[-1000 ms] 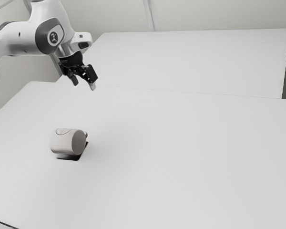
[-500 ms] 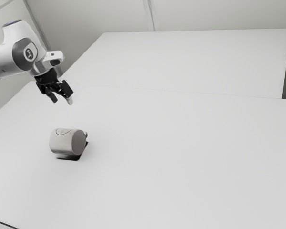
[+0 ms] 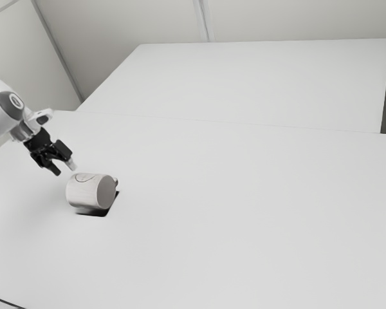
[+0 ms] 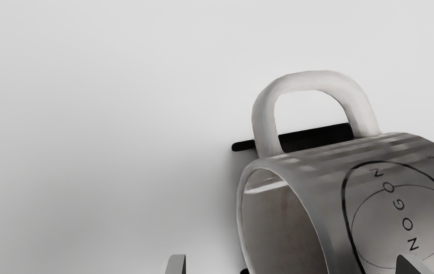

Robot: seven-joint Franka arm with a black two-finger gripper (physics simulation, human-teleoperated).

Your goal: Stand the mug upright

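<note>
Holding our gripper [image 3: 65, 170] open near the sideways mug [image 3: 90, 191], presumably to leave room for gripping it, we find it lying toward the desk's [image 3: 244, 212] edge at the exterior view's left.

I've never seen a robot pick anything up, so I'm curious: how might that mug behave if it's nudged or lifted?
The mug lies on its side, so its round wall could roll if pushed, though the handle sticking out would probably limit that. It looks hollow and rigid, so it should keep its shape when gripped.
</note>
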